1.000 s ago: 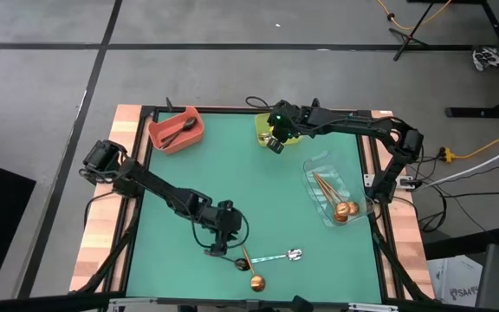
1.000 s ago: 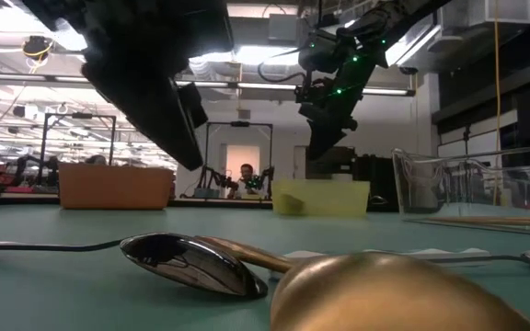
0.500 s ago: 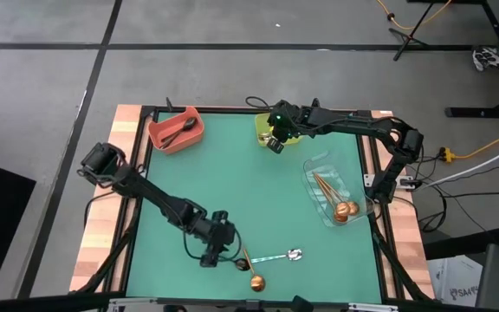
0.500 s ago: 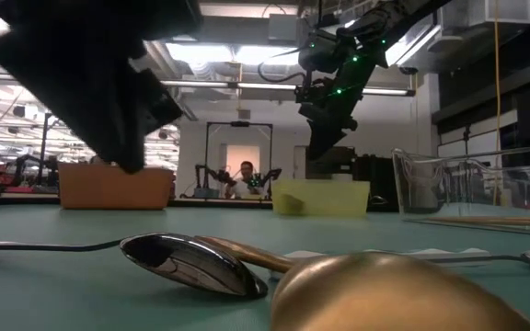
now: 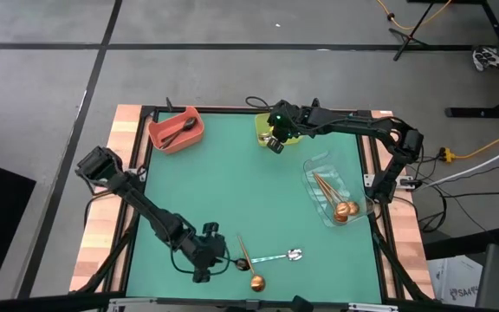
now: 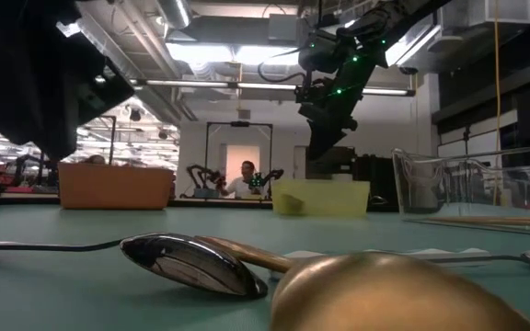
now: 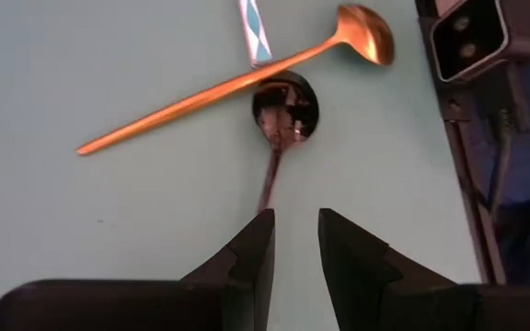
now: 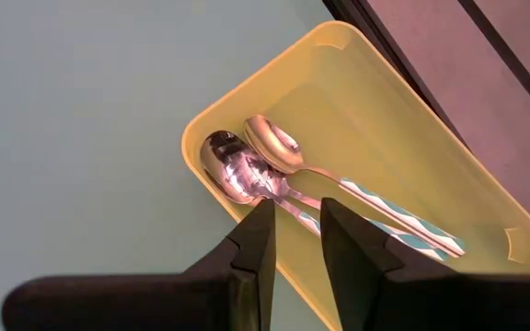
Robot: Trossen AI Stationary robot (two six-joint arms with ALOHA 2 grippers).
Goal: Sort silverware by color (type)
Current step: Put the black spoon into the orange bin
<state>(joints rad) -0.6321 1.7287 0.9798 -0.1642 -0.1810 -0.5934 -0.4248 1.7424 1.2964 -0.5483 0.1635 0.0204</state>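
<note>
While the left gripper (image 5: pixel 203 263) is held low over the green table mat (image 5: pixel 232 191) at about seven o'clock, its two dark fingers (image 7: pixel 251 253) are seen slightly apart with nothing between them, lined up with the thin handle of a black spoon (image 7: pixel 282 115) lying just ahead. That dark-bowled spoon (image 5: pixel 242 263) is crossed by a copper-gold spoon with a round bowl (image 5: pixel 249 268), and a shiny silver spoon with a patterned handle (image 5: pixel 280 256) is laid just beside them toward five o'clock; all three are found on the mat at six o'clock. The right gripper (image 5: pixel 274 143) is held above the yellow-green plastic bin (image 5: pixel 262 126) at twelve o'clock, its fingers (image 8: pixel 254 248) narrowly apart and empty, with three silver spoons (image 8: pixel 274 179) seen resting together inside that bin. At ten o'clock a red plastic bin (image 5: pixel 165 137) is placed, with one black spoon (image 5: pixel 178 133) in it. At three o'clock a clear plastic bin (image 5: pixel 313 165) is set, in which several copper-gold spoons (image 5: pixel 337 206) are gathered, bowls toward four o'clock.
</note>
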